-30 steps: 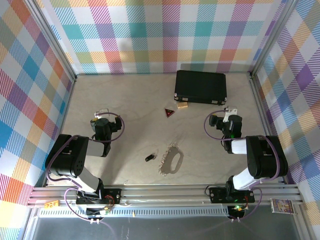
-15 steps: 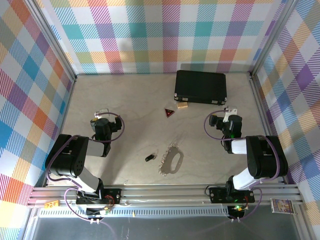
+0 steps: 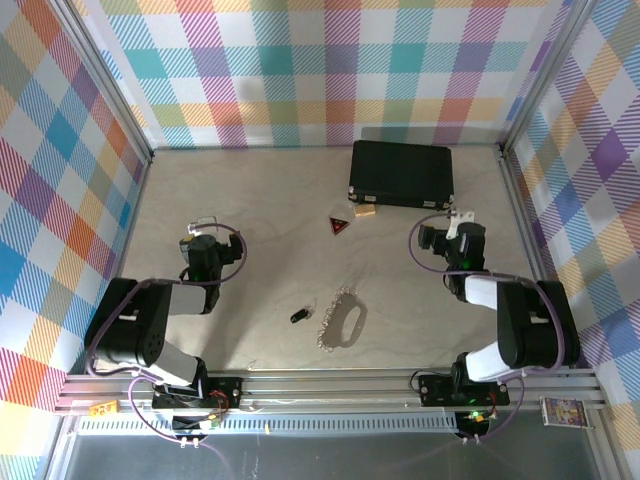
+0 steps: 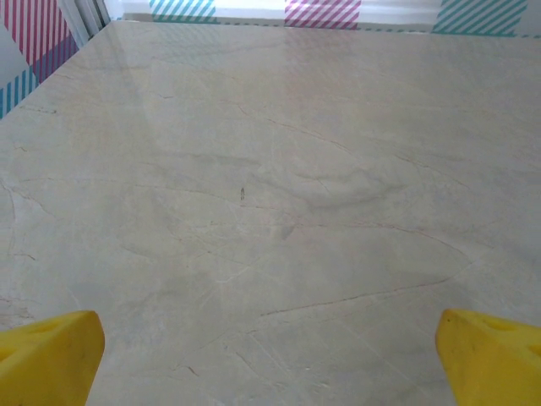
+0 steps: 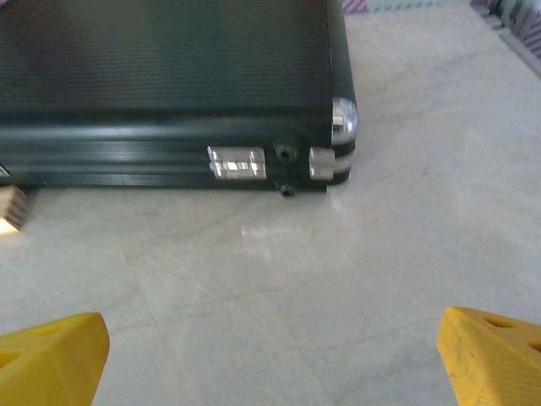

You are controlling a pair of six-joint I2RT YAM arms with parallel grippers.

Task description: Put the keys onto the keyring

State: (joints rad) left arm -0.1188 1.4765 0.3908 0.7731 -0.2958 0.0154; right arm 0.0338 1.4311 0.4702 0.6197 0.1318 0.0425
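A tiny key (image 3: 299,315) with a black head lies on the table near the front centre. Just right of it lies the keyring (image 3: 343,320), a silver oblong loop with a beaded chain along its left side; the two are apart. My left gripper (image 3: 203,222) hovers at the left of the table, well away from both. It is open, its yellow fingertips (image 4: 51,351) wide over bare table. My right gripper (image 3: 455,215) is at the right, also open, its yellow fingertips (image 5: 55,355) spread with nothing between them.
A large black case (image 3: 401,173) lies at the back; its latched front edge (image 5: 237,161) faces the right gripper. A small tan block (image 3: 364,211) and a red-and-black triangular tag (image 3: 339,226) sit in front of the case. Metal frame rails border the table.
Both arms have shifted slightly; the right gripper is no nearer to the black case. The key and keyring have not moved.
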